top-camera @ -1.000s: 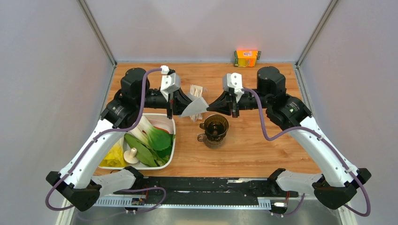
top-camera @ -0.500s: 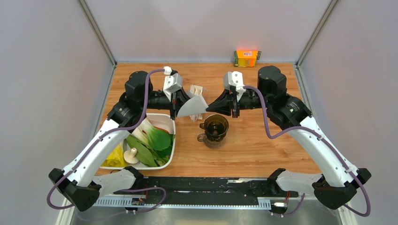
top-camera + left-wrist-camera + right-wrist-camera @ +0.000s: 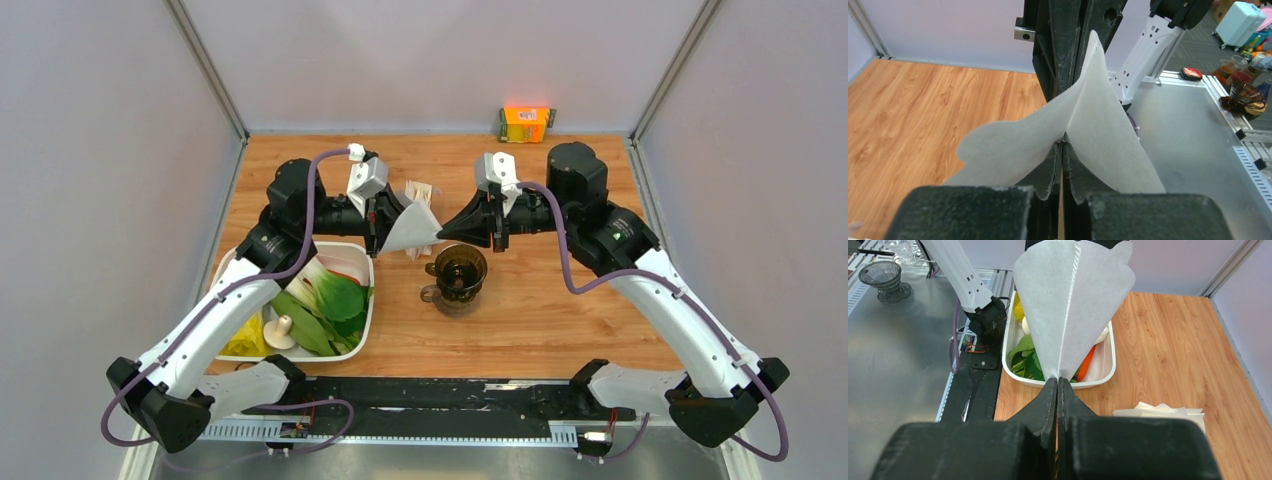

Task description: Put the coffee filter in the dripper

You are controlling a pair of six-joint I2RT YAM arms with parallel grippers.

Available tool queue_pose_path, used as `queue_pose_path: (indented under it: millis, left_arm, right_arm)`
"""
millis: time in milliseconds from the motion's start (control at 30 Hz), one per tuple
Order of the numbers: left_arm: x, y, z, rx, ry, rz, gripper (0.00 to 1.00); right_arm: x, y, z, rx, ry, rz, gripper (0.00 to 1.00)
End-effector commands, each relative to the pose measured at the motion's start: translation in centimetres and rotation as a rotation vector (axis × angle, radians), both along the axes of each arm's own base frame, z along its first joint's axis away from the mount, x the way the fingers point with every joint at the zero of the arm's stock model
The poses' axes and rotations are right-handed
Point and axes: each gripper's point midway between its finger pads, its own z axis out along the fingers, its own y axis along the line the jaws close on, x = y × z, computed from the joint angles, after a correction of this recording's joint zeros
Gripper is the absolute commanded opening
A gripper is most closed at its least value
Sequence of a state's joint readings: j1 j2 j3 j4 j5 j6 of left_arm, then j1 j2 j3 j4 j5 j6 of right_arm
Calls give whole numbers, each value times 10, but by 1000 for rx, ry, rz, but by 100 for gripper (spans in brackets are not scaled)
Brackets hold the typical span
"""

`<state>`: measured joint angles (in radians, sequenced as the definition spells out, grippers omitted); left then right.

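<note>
White paper coffee filter [image 3: 412, 228] is hanging in the air between both arms on the top cam, just past the dripper [image 3: 460, 272] and not in it, with the left gripper [image 3: 384, 224] pinching its wide end and the right gripper [image 3: 441, 230] pinching its tip. Left wrist cam is showing those fingers squeezing together on the paper, which is fanning out ahead. Right wrist cam is showing its fingers clamping the point, cone opening toward the veggie tray [image 3: 1108, 371].
</note>
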<state>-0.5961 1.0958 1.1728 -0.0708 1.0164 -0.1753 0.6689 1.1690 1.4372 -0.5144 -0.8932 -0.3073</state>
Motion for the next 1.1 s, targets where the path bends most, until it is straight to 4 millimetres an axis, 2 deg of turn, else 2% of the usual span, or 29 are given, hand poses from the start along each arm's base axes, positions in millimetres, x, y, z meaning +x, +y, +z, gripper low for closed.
queue_pose_path:
  millis: [0,233,433,733,933,1067]
  left_arm:
    - [-13,2,24,-75,-70,-37,3]
    - [-10,-1,21,-68,-39,-28,0]
    - [-7,-3,12,-41,-7,-16,4]
    - [-5,-9,5,-43,18,-4,3]
    - [-1,-7,-1,14,41,18,7]
    - [-13,-2,6,7,26,-11,13]
  right_arm:
    - [-8,-2,14,45,-36,27,0]
    - [-10,-2,19,55,-34,34,0]
    - [-11,-2,20,62,-34,38,0]
    - [-13,-3,21,73,-38,39,0]
    - [-13,-5,22,75,-44,25,0]
    - [-11,-8,19,71,-63,7,0]
